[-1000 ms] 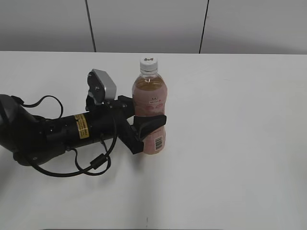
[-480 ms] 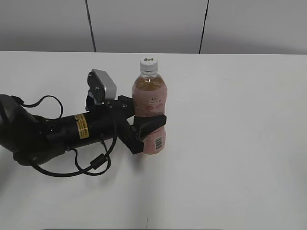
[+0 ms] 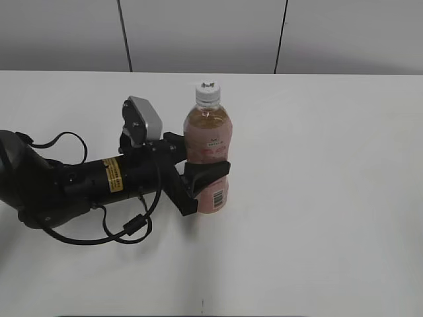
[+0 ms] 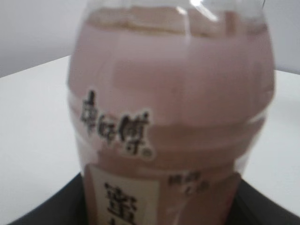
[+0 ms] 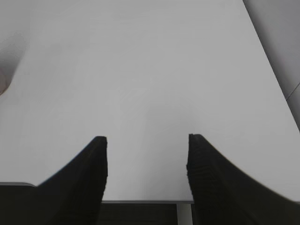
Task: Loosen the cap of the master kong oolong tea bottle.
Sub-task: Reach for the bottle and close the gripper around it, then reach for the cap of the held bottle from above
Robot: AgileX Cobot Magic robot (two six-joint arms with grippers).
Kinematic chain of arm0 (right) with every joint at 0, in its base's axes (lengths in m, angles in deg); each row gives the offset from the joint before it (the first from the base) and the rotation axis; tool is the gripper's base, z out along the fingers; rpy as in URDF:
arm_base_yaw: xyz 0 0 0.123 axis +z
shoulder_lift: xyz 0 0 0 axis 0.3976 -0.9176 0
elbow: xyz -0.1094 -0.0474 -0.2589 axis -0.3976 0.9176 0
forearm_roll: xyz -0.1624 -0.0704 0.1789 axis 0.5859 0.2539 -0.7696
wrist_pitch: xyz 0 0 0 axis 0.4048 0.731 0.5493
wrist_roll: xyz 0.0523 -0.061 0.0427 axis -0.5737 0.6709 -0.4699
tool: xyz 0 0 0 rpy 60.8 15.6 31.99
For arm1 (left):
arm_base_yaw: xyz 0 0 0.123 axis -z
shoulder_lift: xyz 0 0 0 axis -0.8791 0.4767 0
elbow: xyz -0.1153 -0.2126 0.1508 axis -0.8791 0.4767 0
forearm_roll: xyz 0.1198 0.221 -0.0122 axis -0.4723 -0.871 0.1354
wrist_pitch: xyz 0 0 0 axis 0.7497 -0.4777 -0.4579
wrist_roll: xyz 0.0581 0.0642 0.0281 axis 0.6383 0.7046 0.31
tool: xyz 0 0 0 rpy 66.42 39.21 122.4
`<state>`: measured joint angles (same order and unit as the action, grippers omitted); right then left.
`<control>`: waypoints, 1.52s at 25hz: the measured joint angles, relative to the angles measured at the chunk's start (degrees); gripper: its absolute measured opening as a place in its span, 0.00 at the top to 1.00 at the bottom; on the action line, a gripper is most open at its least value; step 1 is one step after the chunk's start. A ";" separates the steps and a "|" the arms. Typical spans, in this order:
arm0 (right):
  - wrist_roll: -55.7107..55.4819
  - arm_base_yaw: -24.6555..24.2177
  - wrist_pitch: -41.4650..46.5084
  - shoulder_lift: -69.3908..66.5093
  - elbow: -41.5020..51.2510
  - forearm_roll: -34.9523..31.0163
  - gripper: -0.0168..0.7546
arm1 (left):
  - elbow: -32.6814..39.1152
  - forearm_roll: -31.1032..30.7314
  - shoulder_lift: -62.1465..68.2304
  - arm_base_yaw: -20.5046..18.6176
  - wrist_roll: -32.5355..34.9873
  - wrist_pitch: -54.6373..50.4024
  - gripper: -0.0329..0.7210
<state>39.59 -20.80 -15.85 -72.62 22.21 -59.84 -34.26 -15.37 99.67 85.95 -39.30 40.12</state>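
Note:
The master kong oolong tea bottle (image 3: 209,158) stands upright mid-table, clear with amber tea and a pink label. Its white cap (image 3: 207,91) sits on top, untouched. My left gripper (image 3: 206,178) comes in low from the left and is shut on the bottle's lower body. In the left wrist view the bottle (image 4: 168,112) fills the frame, with the black jaws at the bottom corners; the cap is out of that view. My right gripper (image 5: 147,145) is open and empty over bare white table; it does not show in the exterior view.
The white table (image 3: 330,165) runs to a grey panelled wall (image 3: 198,33) behind. The left arm's black body and cables (image 3: 79,185) lie on the left. The right wrist view shows the table's edge (image 5: 281,93).
The bottle and the left gripper have hardly moved. The grip is unchanged.

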 joint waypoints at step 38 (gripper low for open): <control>7.59 7.90 0.99 -70.82 -31.48 -42.85 0.48 | 0.10 -5.99 -8.57 0.09 7.42 -16.20 0.44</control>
<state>47.18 -12.91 -14.86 -143.44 -9.27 -102.68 -34.16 -21.36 91.09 86.05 -31.88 23.93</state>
